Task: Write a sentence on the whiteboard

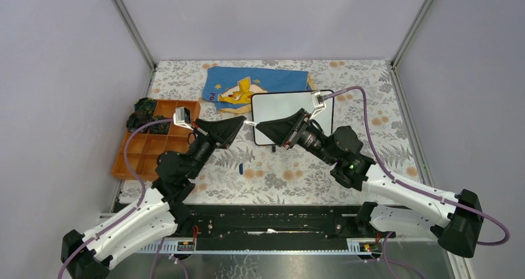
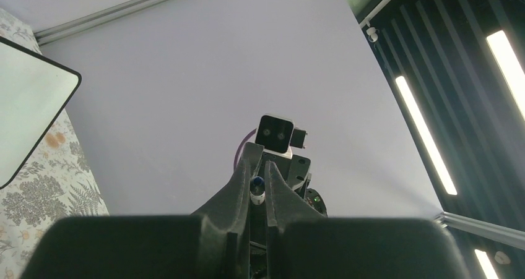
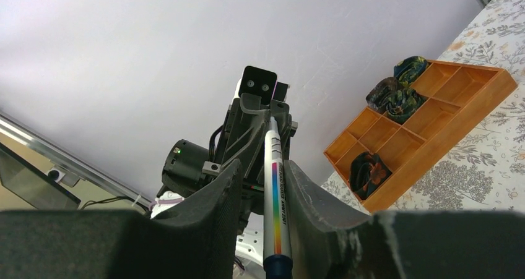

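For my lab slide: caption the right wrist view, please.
Right gripper part open around a white marker held at its far end by the left gripper, orange divided tray behind.

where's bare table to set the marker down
Bare table in front, between the blue cap and the right arm, and right of the whiteboard. Crowded mid-table, where left claw and right claw meet at the marker, and left by the orange tray.

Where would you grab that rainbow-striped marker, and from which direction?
Take the marker on its straight barrel, fingers closing across its width from either side: it is slim and round, so the ends offer little to pinch. The right end effector is placed to take it this way, barrel lying between its fingers, far end toward the left end effector.
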You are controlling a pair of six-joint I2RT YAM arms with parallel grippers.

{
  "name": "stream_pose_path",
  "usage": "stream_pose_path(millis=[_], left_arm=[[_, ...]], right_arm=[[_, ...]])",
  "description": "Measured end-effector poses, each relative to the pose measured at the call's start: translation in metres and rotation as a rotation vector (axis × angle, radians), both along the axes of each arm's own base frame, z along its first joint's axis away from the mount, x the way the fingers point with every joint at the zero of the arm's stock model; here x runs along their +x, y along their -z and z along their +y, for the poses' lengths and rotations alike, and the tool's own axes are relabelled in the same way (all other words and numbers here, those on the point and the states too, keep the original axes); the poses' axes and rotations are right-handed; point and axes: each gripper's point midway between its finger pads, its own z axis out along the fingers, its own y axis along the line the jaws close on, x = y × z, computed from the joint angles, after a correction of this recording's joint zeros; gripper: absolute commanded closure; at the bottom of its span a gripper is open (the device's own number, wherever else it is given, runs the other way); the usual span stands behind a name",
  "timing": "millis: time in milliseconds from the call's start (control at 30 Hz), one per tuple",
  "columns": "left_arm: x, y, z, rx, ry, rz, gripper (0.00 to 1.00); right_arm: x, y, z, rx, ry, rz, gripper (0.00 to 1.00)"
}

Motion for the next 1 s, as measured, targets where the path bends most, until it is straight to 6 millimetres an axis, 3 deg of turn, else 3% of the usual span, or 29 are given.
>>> stream_pose_path(millis=[167,633,1000], left_arm=[[-0.0001,0.0004,-0.0007,0.0,0.002,0.002,1.0],[-0.0001,0.0021,-0.0035,0.0,0.003,0.01,1.0],[-0.0011,0.0049,-0.0055,0.003,0.008,0.016,1.0]], right_arm=[[0.0004,0.0011,0.0004,-0.004,0.001,0.001,0.71],[0.0038,0.0014,-0.0009,-0.003,0.02,0.005,0.66],[0.006,0.0018,-0.0016,-0.002,0.033,0.009,0.73]])
